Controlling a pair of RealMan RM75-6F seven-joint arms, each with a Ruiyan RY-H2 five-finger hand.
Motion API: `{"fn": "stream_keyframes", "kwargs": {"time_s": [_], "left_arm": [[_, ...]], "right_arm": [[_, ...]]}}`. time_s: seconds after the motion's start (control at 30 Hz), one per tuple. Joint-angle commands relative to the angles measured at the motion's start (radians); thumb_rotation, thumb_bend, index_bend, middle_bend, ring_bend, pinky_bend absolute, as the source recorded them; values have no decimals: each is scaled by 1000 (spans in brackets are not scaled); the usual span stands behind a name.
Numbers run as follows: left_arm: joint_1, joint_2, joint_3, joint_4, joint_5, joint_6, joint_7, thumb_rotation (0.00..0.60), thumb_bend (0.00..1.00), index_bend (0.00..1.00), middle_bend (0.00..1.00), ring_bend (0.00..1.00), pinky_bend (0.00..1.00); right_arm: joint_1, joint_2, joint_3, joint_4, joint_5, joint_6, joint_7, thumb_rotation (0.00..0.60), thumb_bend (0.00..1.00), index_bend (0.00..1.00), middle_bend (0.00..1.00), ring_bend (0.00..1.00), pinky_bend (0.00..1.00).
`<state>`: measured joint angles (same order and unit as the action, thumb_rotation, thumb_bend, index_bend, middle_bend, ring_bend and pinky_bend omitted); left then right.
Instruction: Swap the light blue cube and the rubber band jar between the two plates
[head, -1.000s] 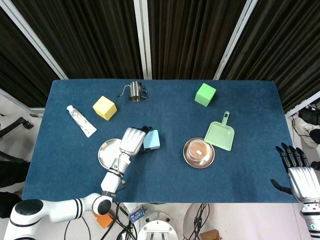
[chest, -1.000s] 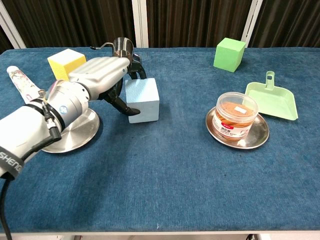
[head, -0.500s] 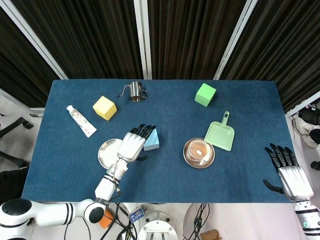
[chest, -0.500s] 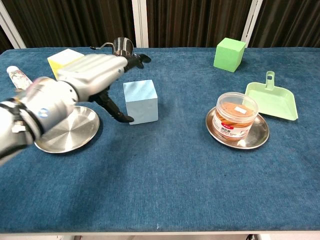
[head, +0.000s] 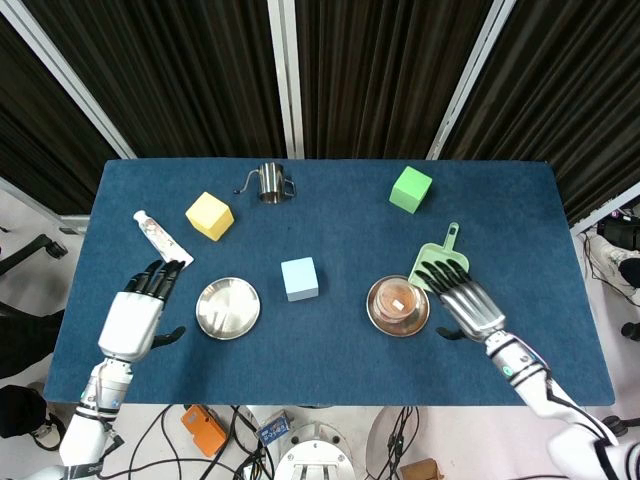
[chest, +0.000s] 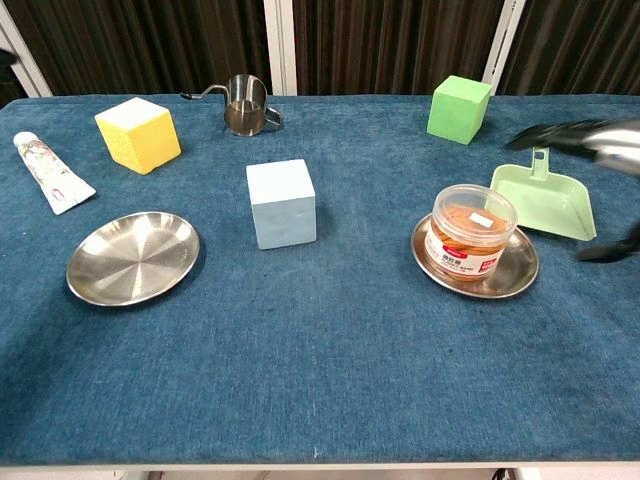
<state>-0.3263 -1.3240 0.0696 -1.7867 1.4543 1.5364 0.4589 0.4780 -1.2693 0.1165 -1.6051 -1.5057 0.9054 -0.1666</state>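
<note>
Light blue cube sits upright on cloth between plates; rubber band jar, lidded, just beside right hand's fingers.

Left hand lets go and backs off; right hand comes in toward the jar

A second ago the left hand was curled round the light blue cube just right of the empty plate; now it hangs open, fingers spread, left of that plate and gone from the chest view, with the cube standing alone on the bench. The right hand has moved from the bench's far right edge to just beside the rubber band jar, fingers apart over the green dustpan.
</note>
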Motion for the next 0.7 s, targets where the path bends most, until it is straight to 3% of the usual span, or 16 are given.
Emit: {"fn": "stream_keyframes", "kwargs": {"time_s": [0.03,0.13,0.2,0.23,0.27,0.3,0.37,0.47,0.7], "left_arm": [[58,46,31,54,25,23,-99,600,0,28,111,102,278],[64,50,24,65,30,13,-112,600,0,28,111,102,278],[70,51,17,69,39,12,-119,600,0,28,111,102,278],[73,52,16,70,43,12,-122,600,0,28,110,102,278],[76,53,14,69,45,11,-124,600,0,28,110,102,279],[79,54,11,70,47,11,-126,600,0,28,110,102,278],[84,56,5,70,46,7,-132,600,0,28,110,102,278],[90,62,-5,69,38,-3,-148,600,0,28,111,106,278],[114,80,-13,73,54,3,-163,600,0,28,111,109,278]], "right_arm": [[123,-117,46,27,150,-138,-133,600,323,0,0,0,0],[144,-152,47,40,197,-148,-169,600,323,0,0,0,0],[157,-165,45,42,215,-143,-189,600,347,33,45,34,89],[160,-164,42,40,220,-142,-196,600,367,104,109,108,191],[162,-161,39,36,229,-142,-202,600,403,260,248,272,379],[164,-157,36,30,244,-142,-211,600,419,391,353,407,501],[167,-151,31,22,257,-137,-221,600,453,579,512,589,661],[162,-144,23,3,247,-104,-219,600,485,697,610,688,752],[131,-87,-14,-139,60,41,-193,600,490,733,637,713,776]]}}
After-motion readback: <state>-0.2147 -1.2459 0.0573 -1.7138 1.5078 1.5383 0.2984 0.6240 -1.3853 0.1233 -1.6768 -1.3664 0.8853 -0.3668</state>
